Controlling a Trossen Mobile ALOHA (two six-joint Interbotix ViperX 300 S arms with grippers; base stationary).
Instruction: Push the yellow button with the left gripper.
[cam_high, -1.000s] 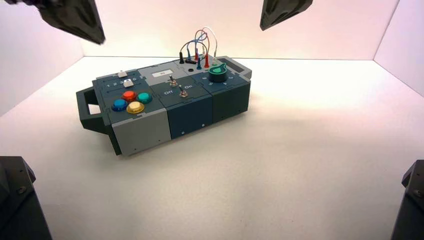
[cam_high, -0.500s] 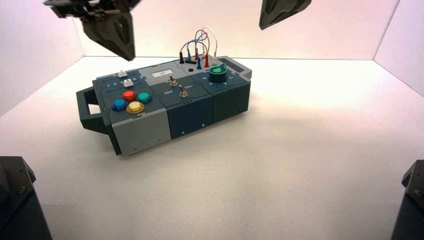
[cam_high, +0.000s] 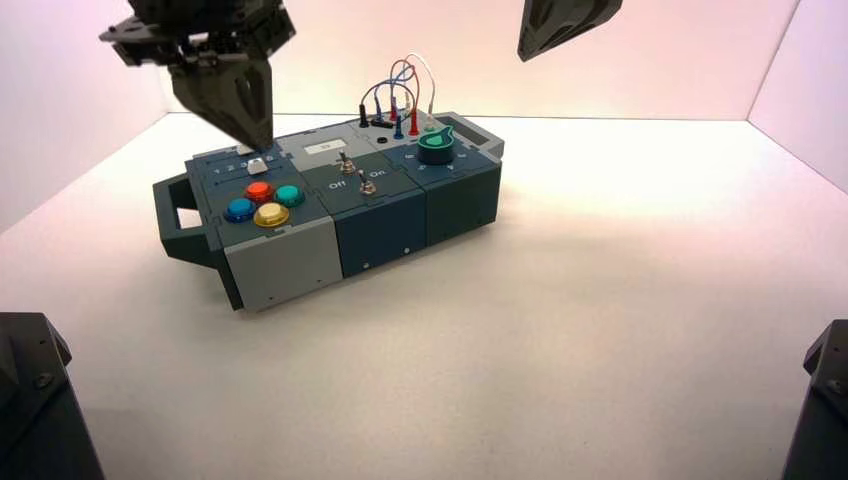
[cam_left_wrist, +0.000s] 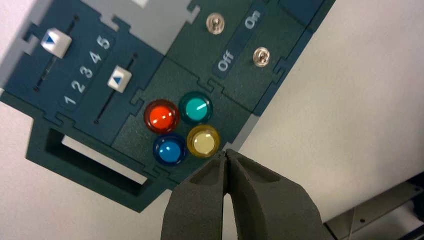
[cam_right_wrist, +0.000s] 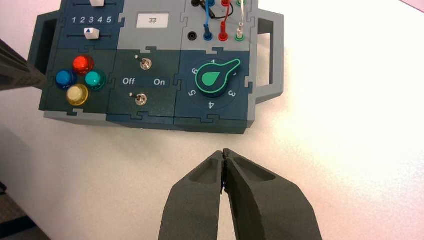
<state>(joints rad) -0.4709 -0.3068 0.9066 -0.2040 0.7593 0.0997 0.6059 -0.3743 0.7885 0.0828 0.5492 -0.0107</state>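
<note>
Left wrist view: the left gripper's (cam_left_wrist: 226, 152) tapered black jaws, closed and empty, near the domed yellow button (cam_left_wrist: 203, 141).

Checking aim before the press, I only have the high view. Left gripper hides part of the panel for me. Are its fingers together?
Observer: Yes. In its wrist view the left gripper's fingertips meet.

Operator: Which button is nearest those tips there?

Observer: The yellow button; bare button face, nothing over it.

Operator: And the two toggle switches, which word do they lean to?

Observer: In the right wrist view both levers, the rear switch and the front switch, lean to "Off".

Operator: Right gripper?

Observer: Shut too, by its own wrist view; the right gripper is off the box's front side.
</note>
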